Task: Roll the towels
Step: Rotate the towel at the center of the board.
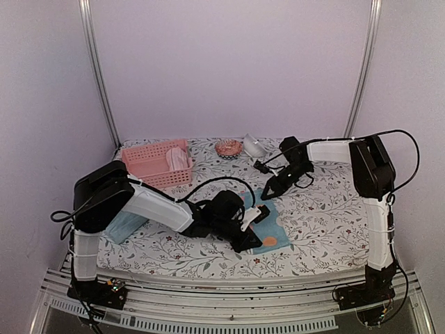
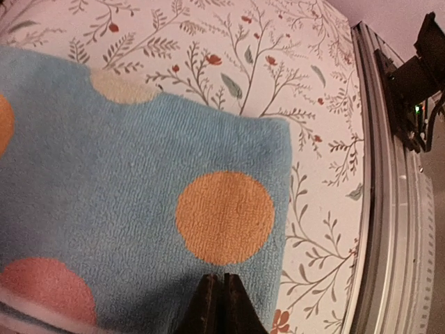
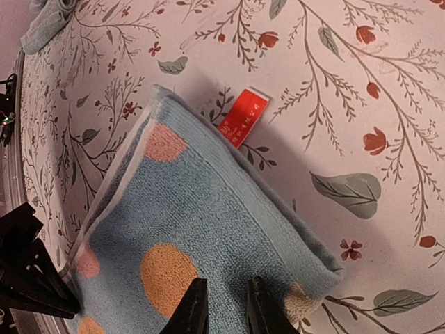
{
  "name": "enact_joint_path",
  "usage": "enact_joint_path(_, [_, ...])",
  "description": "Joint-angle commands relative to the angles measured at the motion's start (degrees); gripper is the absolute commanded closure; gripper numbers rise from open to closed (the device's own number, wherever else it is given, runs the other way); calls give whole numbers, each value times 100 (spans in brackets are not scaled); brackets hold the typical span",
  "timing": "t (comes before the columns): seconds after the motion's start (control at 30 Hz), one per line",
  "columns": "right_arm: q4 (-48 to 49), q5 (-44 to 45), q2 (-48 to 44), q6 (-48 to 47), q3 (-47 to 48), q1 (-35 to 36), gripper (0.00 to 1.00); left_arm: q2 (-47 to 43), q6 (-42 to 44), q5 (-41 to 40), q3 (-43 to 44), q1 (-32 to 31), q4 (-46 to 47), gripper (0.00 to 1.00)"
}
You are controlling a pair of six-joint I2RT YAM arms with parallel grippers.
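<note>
Blue dotted towel (image 1: 278,228) lies flat on the counter (image 1: 327,209). Left pincer (image 2: 216,305), tips together, sits at its near edge; right pincer (image 3: 224,306), tips slightly apart, is at the far edge, grip unclear. Rolling seems not yet started: next, catch an edge and turn it over

In the top view, the spread towel (image 1: 272,224) lies on the table (image 1: 327,209) just right of the frame's centre. The left gripper (image 1: 245,240) is over its lower left part and the right gripper (image 1: 268,193) is over its upper edge. The basket (image 1: 149,167) stands at the table's upper left with a second towel (image 1: 179,158) inside it. A third towel (image 1: 124,226) lies at the left edge, partly under the left arm (image 1: 156,205), while a dish (image 1: 228,147) and a small object (image 1: 254,146) sit side by side right of the basket.
</note>
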Motion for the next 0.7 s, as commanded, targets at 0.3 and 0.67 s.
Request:
enact_joint_path(0.3, [232, 663, 379, 556, -261, -428, 80, 130, 636, -825, -66, 71, -564, 89])
enact_joint_path(0.67, [-697, 232, -1341, -310, -7, -425, 60, -991, 1392, -1200, 763, 138, -1490, 82])
